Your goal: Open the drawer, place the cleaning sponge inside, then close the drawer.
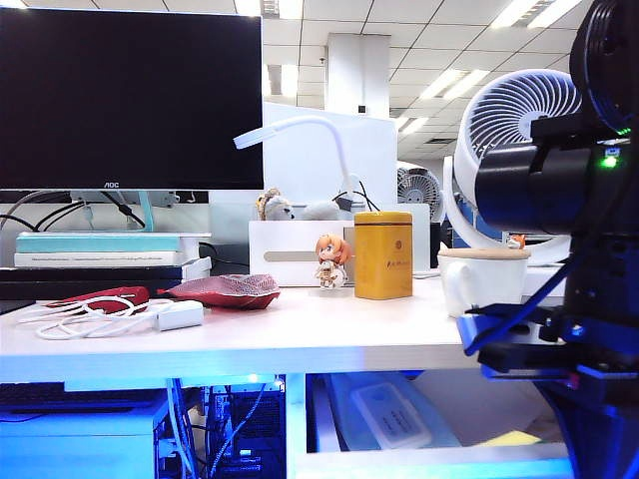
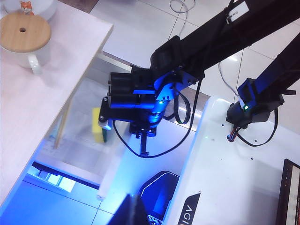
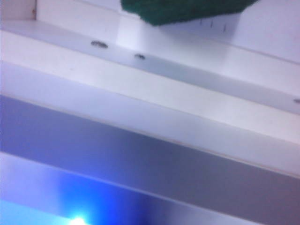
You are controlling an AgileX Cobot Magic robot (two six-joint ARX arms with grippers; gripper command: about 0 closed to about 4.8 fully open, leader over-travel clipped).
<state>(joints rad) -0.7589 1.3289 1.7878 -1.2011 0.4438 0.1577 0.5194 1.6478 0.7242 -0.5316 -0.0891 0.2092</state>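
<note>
The drawer (image 2: 111, 165) stands pulled out under the desk edge, and its white front panel (image 1: 429, 462) runs along the bottom of the exterior view. The cleaning sponge (image 2: 99, 125), yellow with a green scrub layer, lies inside it. Its green face (image 3: 183, 10) shows past the drawer's white wall (image 3: 140, 89). My right gripper (image 2: 108, 123) hangs just outside the drawer's front panel; its fingers are out of the right wrist view. The right arm (image 1: 569, 200) fills the right of the exterior view. My left gripper (image 2: 134, 212) hovers high above, shut and holding nothing.
On the desk stand a white mug with a wooden lid (image 1: 484, 274), a yellow tin (image 1: 383, 254), a small figurine (image 1: 331, 261), a red pouch (image 1: 225, 289) and white cables (image 1: 100, 317). A monitor (image 1: 130, 95) and a fan (image 1: 509, 110) stand behind. The robot's white base (image 2: 234, 178) lies beside the drawer.
</note>
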